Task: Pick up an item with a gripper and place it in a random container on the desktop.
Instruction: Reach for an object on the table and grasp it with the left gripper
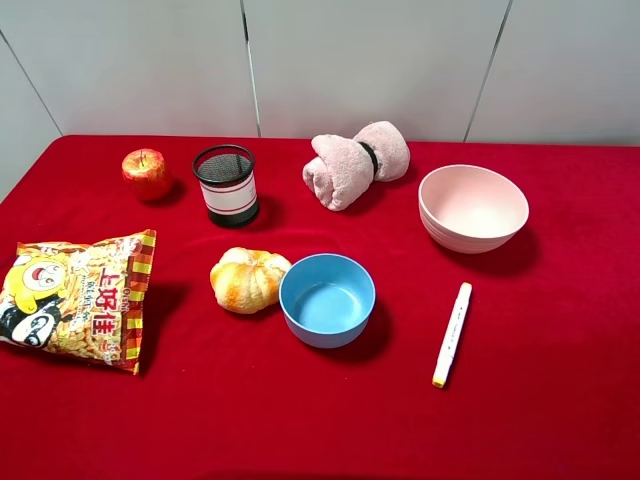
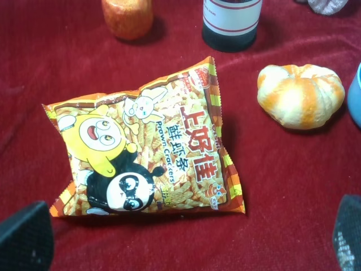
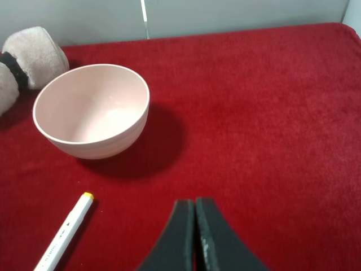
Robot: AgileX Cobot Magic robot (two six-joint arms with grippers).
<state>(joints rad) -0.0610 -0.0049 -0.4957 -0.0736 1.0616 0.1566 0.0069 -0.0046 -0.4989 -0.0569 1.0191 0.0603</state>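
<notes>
Open-jawed left gripper is faced ahead by the snack bag, judged light, squashy, best pinched gently mid-body.

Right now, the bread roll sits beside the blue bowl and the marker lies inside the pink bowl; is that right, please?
The marker lies on the red cloth, outside the pink bowl, as the exterior high view shows. The bread roll does sit beside the blue bowl.

On the bench, the bread roll lies just left of the small bowl, with the snack bag further left.
</notes>
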